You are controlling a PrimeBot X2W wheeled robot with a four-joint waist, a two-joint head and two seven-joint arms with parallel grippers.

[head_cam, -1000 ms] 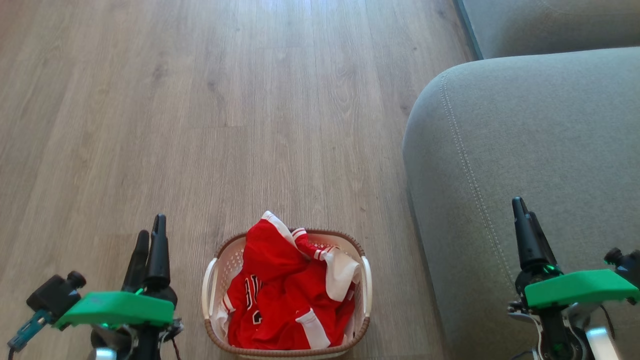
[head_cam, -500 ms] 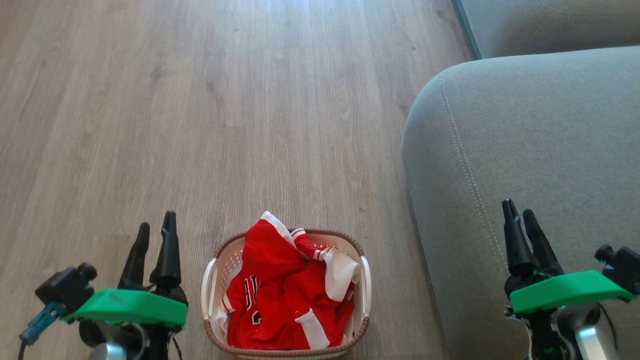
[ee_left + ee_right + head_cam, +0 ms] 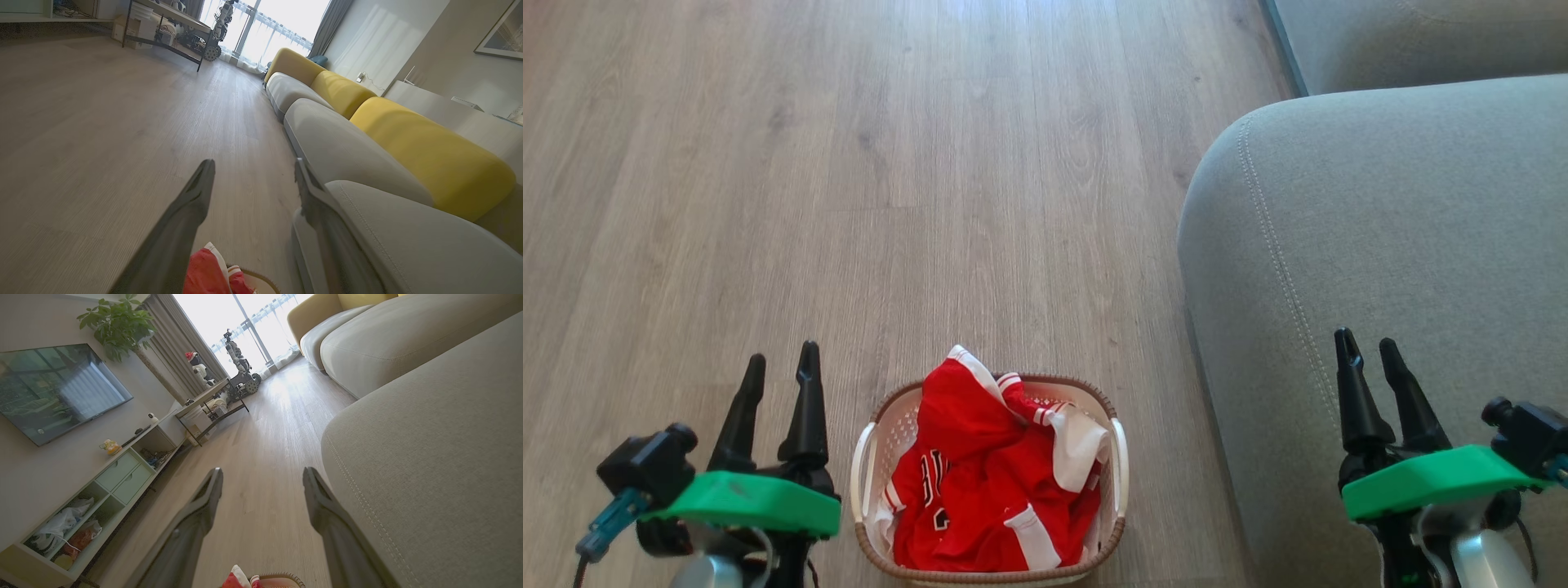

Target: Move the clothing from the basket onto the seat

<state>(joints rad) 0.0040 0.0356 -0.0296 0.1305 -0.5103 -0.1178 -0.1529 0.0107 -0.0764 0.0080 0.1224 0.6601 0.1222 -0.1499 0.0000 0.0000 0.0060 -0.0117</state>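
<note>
Places the basket (image 3: 890,433) at six o'clock of the head view, standing on the wooden floor (image 3: 931,163), near the seat (image 3: 1405,229) but parted from it by a strip of floor. Finds the clothing (image 3: 980,482) all inside that basket, crumpled in a red heap with white trim, one fold rising past the rim toward twelve o'clock and a bit of black lettering showing at the heap's eight o'clock. Puts the seat from one to five o'clock: grey, rounded at the corner, with a double line of stitching. Has the left tool (image 3: 783,354) at eight o'clock, above the floor just beside the basket's nine o'clock side, fingers spread wide and pointing to twelve, gripping nothing. Has the right tool (image 3: 1364,338) at four o'clock, seen against the seat, likewise spread wide and empty. From the left wrist, looks between two parted fingers along the floor, with a corner of red cloth and a curve of brown rim at six o'clock and the seat at four. From the right wrist, gives much the same, again through widely parted fingers.
</note>
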